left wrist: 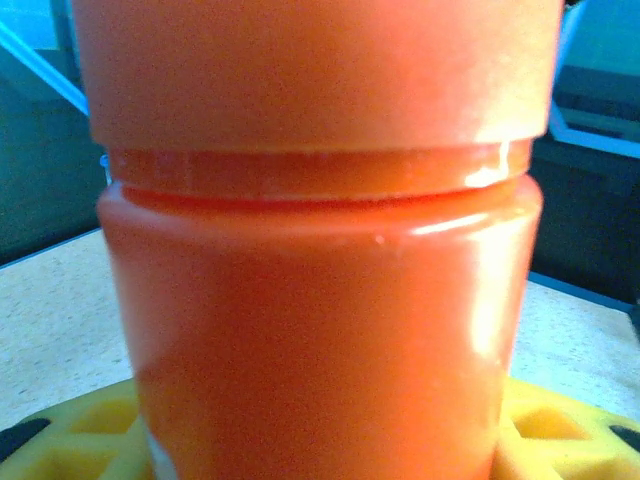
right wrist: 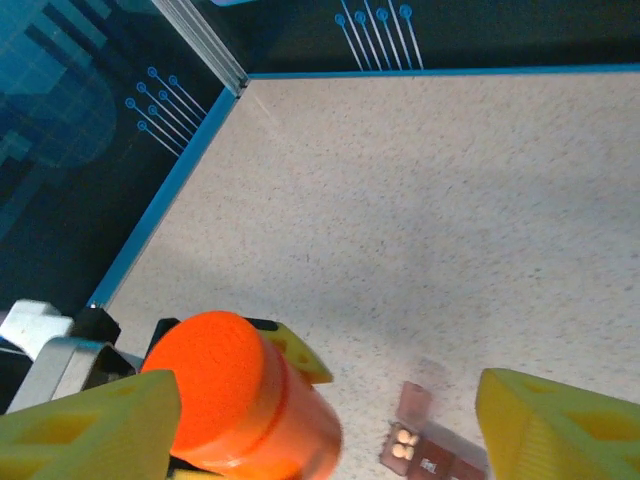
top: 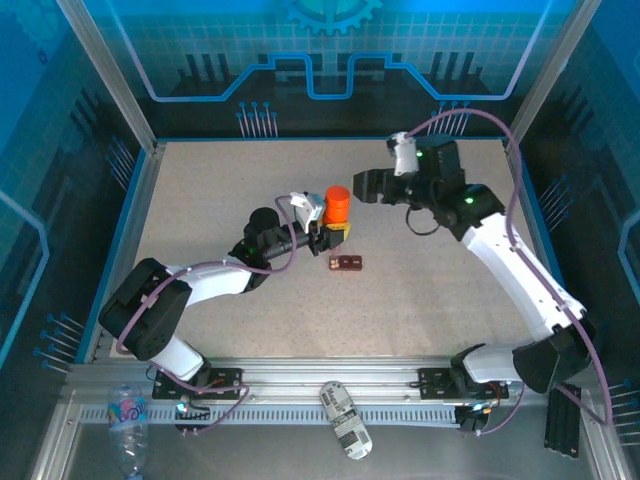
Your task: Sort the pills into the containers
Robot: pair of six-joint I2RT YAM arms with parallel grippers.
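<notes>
An orange pill bottle [top: 337, 206] with its orange cap on stands upright, held low on its body between the yellow pads of my left gripper [top: 335, 232]. The bottle [left wrist: 320, 300] is very close in the left wrist view, with my left gripper [left wrist: 320, 445] shut on it. My right gripper [top: 362, 186] hovers open just right of and above the cap [right wrist: 205, 375], its yellow fingers [right wrist: 90, 430] wide apart. The dark maroon three-cell box [top: 346, 263] lies flat on the table, in front of the bottle. One lid is up, and small pale pills [right wrist: 403, 447] lie in that cell.
The speckled beige table [top: 230, 190] is bounded by blue-edged walls [top: 130, 200] and a metal rail [top: 330, 375] at the near edge. A plastic bottle [top: 127, 415] and a can [top: 345, 420] lie off the table beyond the rail.
</notes>
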